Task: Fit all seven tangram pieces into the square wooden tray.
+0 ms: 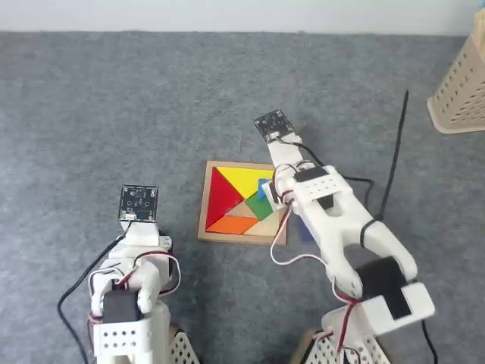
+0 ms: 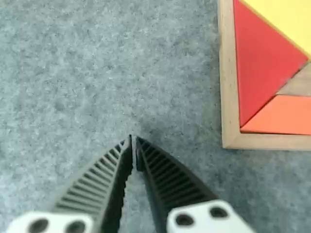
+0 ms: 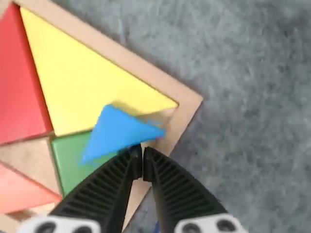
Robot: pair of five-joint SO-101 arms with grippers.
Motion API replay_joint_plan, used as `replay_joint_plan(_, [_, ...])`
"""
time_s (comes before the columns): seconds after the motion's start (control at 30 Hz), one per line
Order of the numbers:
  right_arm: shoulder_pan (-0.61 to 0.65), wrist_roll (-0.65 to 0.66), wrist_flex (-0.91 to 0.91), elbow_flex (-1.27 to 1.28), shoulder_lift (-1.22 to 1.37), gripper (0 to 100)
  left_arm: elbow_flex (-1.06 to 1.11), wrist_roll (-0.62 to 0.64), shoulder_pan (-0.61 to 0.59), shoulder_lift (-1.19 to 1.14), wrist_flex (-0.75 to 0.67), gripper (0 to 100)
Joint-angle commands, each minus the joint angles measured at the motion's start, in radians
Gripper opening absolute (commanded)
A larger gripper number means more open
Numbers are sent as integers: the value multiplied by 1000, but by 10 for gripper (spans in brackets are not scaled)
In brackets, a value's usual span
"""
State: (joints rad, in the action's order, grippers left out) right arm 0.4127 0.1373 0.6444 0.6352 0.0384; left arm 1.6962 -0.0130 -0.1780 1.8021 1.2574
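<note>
The square wooden tray (image 1: 205, 205) lies mid-table and holds a red triangle (image 1: 220, 199), a yellow triangle (image 1: 246, 180), a green piece (image 1: 259, 208) and an orange piece (image 1: 231, 224), with bare wood slots still empty. A small blue triangle (image 3: 119, 131) lies tilted over the yellow triangle (image 3: 82, 82) and the green piece (image 3: 68, 155), by the bare slot in the tray's corner (image 3: 187, 104). My right gripper (image 3: 142, 148) is shut, its tips against the blue triangle's edge. My left gripper (image 2: 133, 141) is shut with nothing in it, on the carpet beside the tray's rim (image 2: 226, 87).
A beige slatted basket (image 1: 462, 83) stands at the far right. A black cable (image 1: 394, 152) runs behind the right arm. A bit of something blue (image 1: 305, 231) shows under the right arm beside the tray. Grey carpet covers the table.
</note>
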Motion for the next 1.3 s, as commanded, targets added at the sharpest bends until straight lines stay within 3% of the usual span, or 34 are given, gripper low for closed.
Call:
replay_joint_plan(0.0, [2,21,-22,-94,24,6,-12,9,-2,17,5,12])
replay_joint_plan(0.2, [1,21,24,-166,47,6,-12,9,-2,17,5,12])
replay_joint_plan(0.47, [45,18,67,-138,-134,6,-12,9,-2,17,5,12])
replay_joint_plan(0.6, [110,26,59,-143,-133,6,-12,9,-2,17,5,12])
replay_joint_plan(1.07, [117,11,62,-196,-47,7,-12,9,-2,17,5,12])
replay_joint_plan(1.27, [116,-51,160,-345,90,112,-12,9,-2,17,5,12])
